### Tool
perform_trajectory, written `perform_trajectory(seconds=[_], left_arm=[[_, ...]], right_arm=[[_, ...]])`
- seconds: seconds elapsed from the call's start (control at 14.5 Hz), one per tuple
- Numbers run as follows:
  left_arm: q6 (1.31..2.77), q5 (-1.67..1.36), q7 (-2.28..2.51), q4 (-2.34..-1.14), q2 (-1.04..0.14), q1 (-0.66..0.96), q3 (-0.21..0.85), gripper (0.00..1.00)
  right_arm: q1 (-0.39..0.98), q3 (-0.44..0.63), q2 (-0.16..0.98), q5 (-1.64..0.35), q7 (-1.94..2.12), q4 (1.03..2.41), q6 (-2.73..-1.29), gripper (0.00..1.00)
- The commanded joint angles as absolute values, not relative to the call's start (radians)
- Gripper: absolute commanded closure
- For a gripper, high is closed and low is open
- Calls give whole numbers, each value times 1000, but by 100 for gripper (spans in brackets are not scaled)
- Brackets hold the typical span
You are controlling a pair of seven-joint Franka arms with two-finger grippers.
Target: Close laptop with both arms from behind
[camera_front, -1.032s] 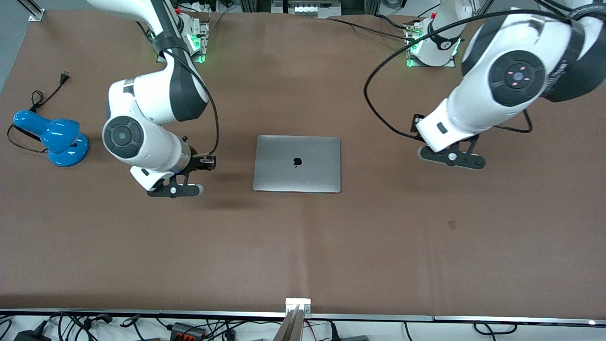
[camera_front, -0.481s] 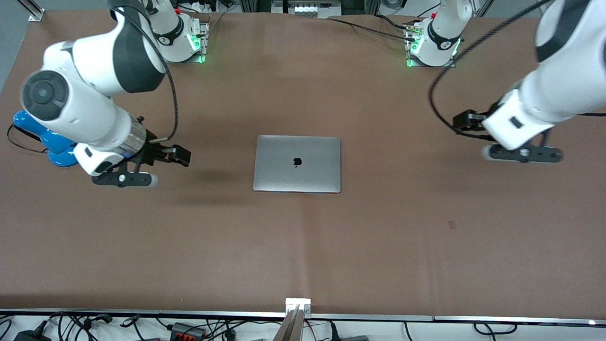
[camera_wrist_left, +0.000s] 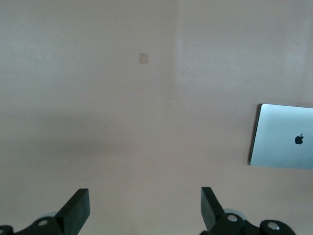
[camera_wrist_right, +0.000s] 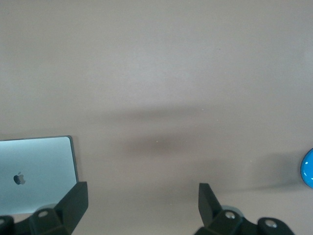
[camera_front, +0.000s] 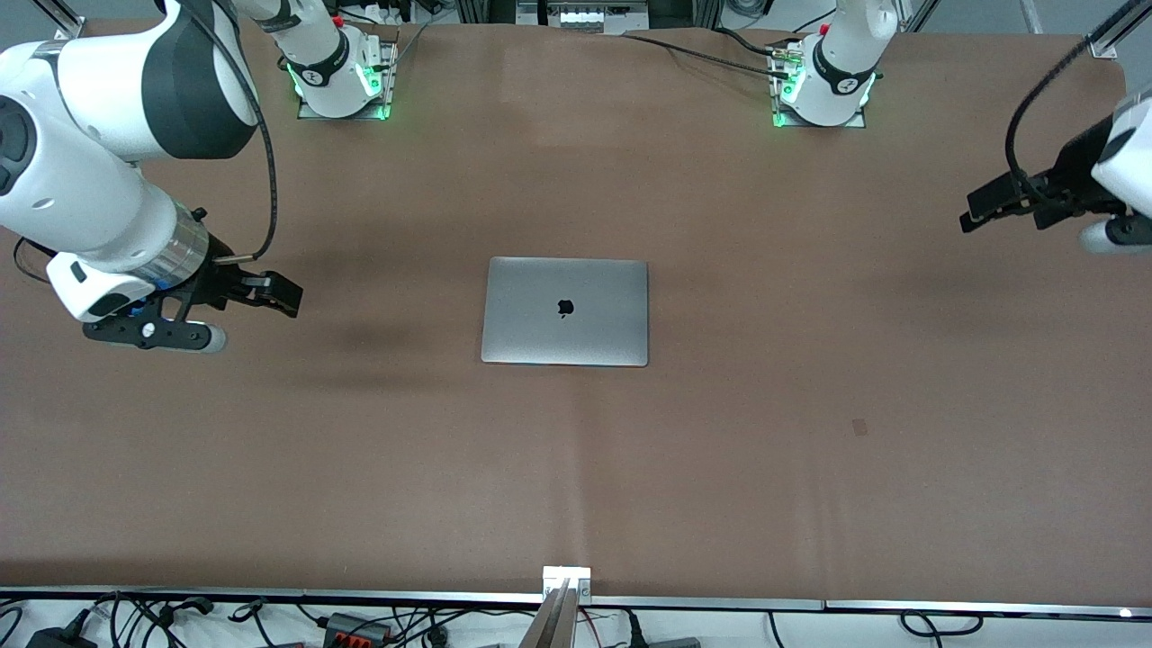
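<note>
Silver and shut flat, the laptop [camera_front: 565,311] lies on the brown table [camera_front: 720,450], in the middle between the two sets of jaws and well apart from both. The left gripper [camera_wrist_left: 145,208] hangs over the left arm's end of the table with its jaws wide apart and nothing in them. The right gripper [camera_wrist_right: 143,205] hangs over the right arm's end, jaws wide apart too, with nothing in them.
</note>
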State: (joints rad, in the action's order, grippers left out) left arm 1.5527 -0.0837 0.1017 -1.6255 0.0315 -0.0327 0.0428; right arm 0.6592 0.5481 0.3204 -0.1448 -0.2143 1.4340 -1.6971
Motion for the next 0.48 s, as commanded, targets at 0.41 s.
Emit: perform_trajectory(seconds=[0.41], left_arm=[[1568,-23,103,-1687,100,26,28,0]], right_arm=[[557,517,296,-135,-207,1333,-1667,0]])
